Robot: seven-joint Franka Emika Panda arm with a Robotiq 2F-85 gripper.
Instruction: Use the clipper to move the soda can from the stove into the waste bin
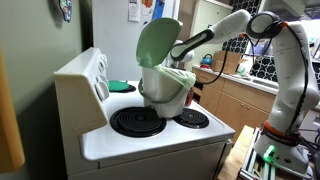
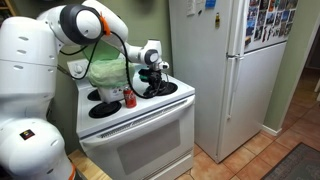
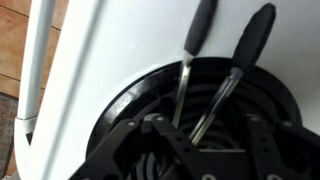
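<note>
The gripper (image 2: 152, 80) has its jaws part open above the clipper (image 3: 250, 42) — arms spread above a stove (image 2: 160, 112) burner (image 3: 125, 110) — with the red soda can (image 2: 128, 97) nearby.

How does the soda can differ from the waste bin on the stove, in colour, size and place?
The soda can is red; the waste bin is cream-white with a pale green lid. The can is far smaller than the bin. The can stands nearer the front edge, the bin further back. Both rest on the white stove.
</note>
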